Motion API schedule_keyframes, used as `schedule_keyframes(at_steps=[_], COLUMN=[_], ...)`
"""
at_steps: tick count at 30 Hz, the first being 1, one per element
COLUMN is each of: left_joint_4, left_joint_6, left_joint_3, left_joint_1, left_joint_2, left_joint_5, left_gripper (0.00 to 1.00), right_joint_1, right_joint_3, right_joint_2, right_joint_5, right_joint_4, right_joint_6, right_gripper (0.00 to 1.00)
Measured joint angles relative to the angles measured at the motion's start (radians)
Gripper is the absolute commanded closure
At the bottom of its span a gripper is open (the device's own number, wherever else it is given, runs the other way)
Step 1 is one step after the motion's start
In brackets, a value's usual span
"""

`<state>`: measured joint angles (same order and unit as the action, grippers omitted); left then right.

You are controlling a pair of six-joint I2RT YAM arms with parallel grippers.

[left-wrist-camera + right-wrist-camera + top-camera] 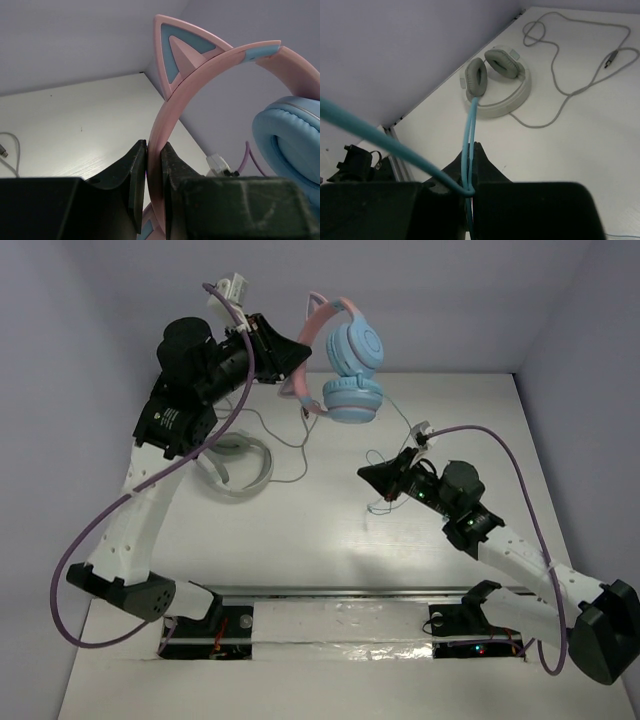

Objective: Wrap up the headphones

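The headphones (352,365) hang in the air near the back wall, with a pink cat-eared headband (167,117) and light-blue earcups (287,145). My left gripper (300,358) is shut on the pink headband and holds them up; in the left wrist view the band is pinched between the gripper's (154,150) two black fingers. My right gripper (364,475) is well above the table, right of centre. In the right wrist view it (473,150) is shut on the thin light-blue cable (469,127), which loops through the jaws and runs off to the upper left.
A grey-white curved band with grey pads (240,465) lies on the table under the left arm; it also shows in the right wrist view (496,85). A loose thin grey cable (560,85) trails from it. A metal rail (350,592) runs along the near edge.
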<state>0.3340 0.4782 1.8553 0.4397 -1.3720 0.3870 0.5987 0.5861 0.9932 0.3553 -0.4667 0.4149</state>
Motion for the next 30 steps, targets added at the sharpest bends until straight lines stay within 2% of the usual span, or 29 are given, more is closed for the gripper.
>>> schedule_keyframes(at_steps=[5, 8, 14, 17, 21, 25, 30], left_joint_4=[-0.059, -0.067, -0.043, -0.016, 0.001, 0.073, 0.159], left_joint_6=[0.037, 0.043, -0.039, -0.110, -0.183, -0.250, -0.324], left_joint_3=[0.004, 0.003, -0.062, -0.113, -0.247, -0.355, -0.413], left_joint_1=[-0.012, -0.041, -0.090, -0.087, -0.039, 0.028, 0.121], left_joint_2=[-0.091, -0.161, -0.246, -0.258, -0.248, -0.246, -0.224], left_joint_5=[-0.051, -0.121, -0.390, -0.501, -0.552, -0.547, -0.515], left_gripper=[1.00, 1.00, 1.00, 1.00, 1.00, 1.00, 1.00], right_joint_1=[0.011, 0.031, 0.062, 0.070, 0.071, 0.071, 0.071], right_joint_3=[0.000, 0.001, 0.053, 0.175, 0.406, 0.646, 0.825], right_joint_2=[-0.007, -0.022, -0.160, -0.195, -0.149, -0.006, 0.171], right_joint_5=[-0.066, -0.154, -0.282, -0.356, -0.494, -0.630, -0.676], right_joint_4=[0.115, 0.261, 0.575, 0.708, 0.804, 0.844, 0.853], right_joint_6=[0.043, 0.065, 0.101, 0.089, 0.016, -0.095, -0.225], right_gripper=[1.00, 1.00, 1.00, 1.00, 1.00, 1.00, 1.00])
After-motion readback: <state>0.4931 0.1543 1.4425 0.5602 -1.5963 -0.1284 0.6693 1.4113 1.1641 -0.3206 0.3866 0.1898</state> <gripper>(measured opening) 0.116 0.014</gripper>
